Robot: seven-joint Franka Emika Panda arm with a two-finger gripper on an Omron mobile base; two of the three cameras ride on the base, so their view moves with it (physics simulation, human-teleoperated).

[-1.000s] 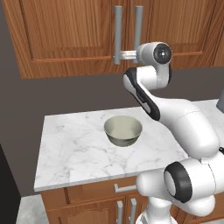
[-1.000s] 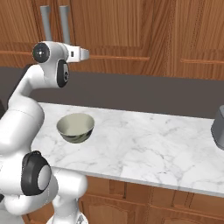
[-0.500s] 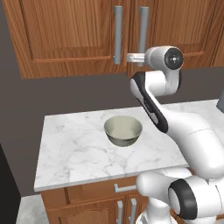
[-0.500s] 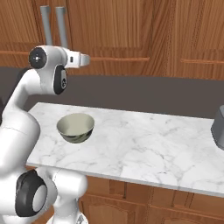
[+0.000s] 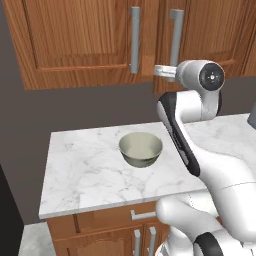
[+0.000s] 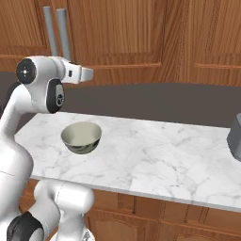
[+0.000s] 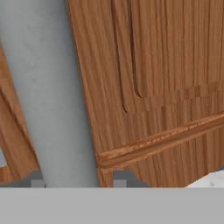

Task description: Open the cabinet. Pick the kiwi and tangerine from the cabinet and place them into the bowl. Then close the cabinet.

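Note:
The cabinet (image 5: pixel 80 40) hangs above the counter, and its right door (image 5: pixel 210 30) stands out a crack from the left one. My gripper (image 5: pixel 160 71) is shut on the lower end of the right door's grey bar handle (image 5: pixel 175 35). In the hand view this handle (image 7: pixel 52 87) runs between my fingertips (image 7: pixel 123 177), with the gripper (image 7: pixel 78 179) closed round it. From the right base view, the gripper (image 6: pixel 87 73) reaches toward the handles (image 6: pixel 63 28). The grey-beige bowl (image 5: pixel 141 148) (image 6: pixel 81 136) sits on the marble below. The kiwi and tangerine are hidden behind the doors.
The marble counter (image 5: pixel 85 175) (image 6: pixel 155 155) has open room around the bowl. A dark grey appliance (image 6: pixel 235 134) stands at its right end. Lower cabinets with short handles (image 5: pixel 142 215) sit beneath it.
My hand has drawn back to the right with the handle in its grip. The right door has swung out slightly from the closed line.

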